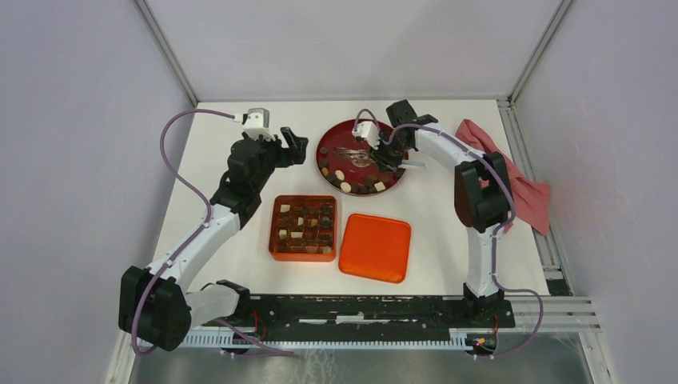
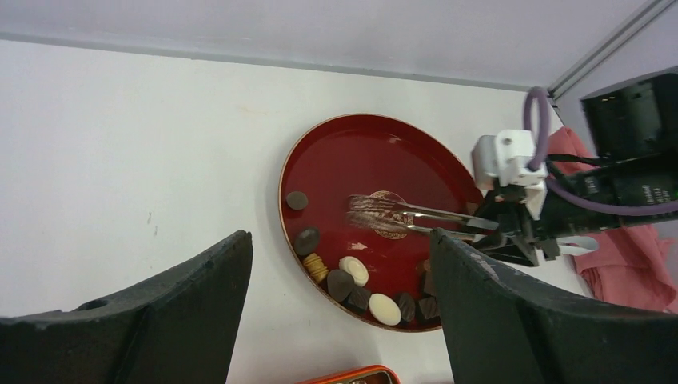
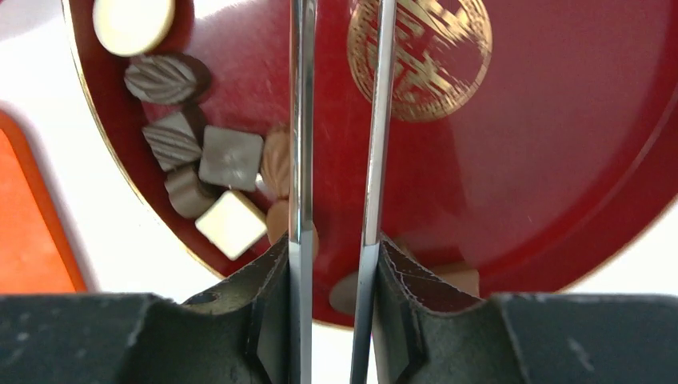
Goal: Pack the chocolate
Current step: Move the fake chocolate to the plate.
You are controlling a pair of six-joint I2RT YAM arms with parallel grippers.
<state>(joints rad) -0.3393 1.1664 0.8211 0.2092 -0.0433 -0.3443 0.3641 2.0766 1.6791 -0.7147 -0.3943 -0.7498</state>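
Left tool (image 1: pixel 293 147): jaws wide apart, nothing held, poised above the table (image 1: pixel 442 210) just left of the plate (image 1: pixel 342 134) and turned toward it. This is judged a standby posture, clear of the other arm's path. Box (image 1: pixel 273 229): orange, gridded, central and near the arms. Many cells hold pieces; whether any are vacant cannot be told. Lid (image 1: pixel 375 247): off and lying flat just right of the box, which leaves the cells open for loading. Plate: beyond the box, with the unpacked chocolate (image 1: pixel 345 183) bunched along its near-left rim, dark and cream pieces crowded together. Right tool (image 1: pixel 387 150): partly closed, clamped on the handle end of metal tongs (image 1: pixel 354 153), presumably so small pieces can be pinched without the bulky fingers crowding them. The tong tips lie just left of the plate's gold emblem, apart from the pile, with no piece seen between them. Cloth (image 1: pixel 521 186): red, at the far right edge.
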